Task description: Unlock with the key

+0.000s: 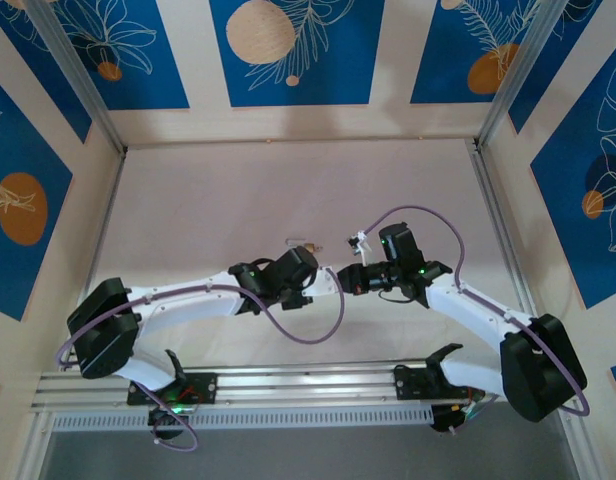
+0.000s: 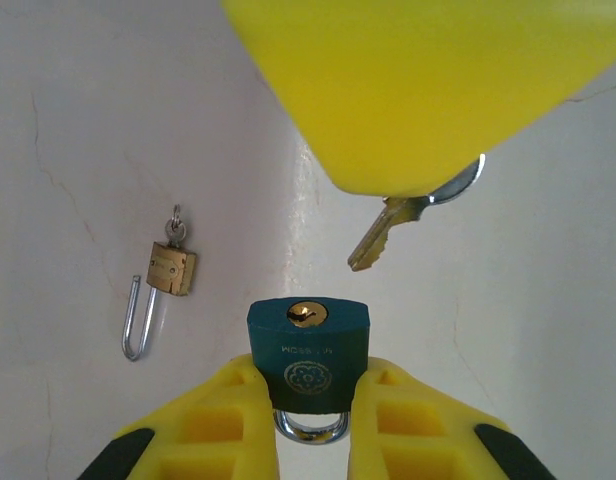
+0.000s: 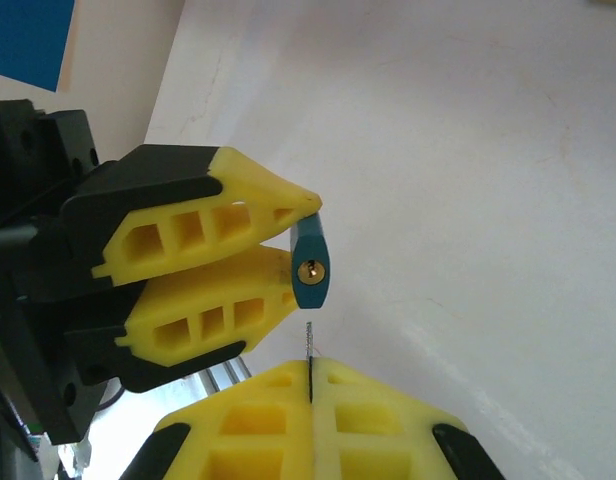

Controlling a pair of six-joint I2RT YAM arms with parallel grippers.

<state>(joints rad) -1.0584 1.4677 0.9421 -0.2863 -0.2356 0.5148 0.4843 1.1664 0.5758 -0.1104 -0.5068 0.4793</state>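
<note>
My left gripper [image 2: 308,375] is shut on the body of a dark teal padlock [image 2: 308,345]. The padlock's brass keyhole faces away from the gripper, and its silver shackle sits between the fingers. Opposite it, my right gripper [image 3: 310,370] is shut on the key [image 3: 309,340], whose thin blade sticks out of the closed fingers. The key's head is partly hidden in them. In the left wrist view the key [image 2: 373,240] hangs from the right gripper [image 2: 398,185], with its tip a short way above and right of the keyhole, apart from it. Both grippers [image 1: 323,283] [image 1: 346,278] meet at mid-table.
A small brass padlock [image 2: 170,270] lies on the white table [image 2: 78,130] with its silver shackle swung open and a small key in it, left of the held padlock; it also lies just beyond the grippers [image 1: 310,244]. Patterned walls and metal posts surround the table.
</note>
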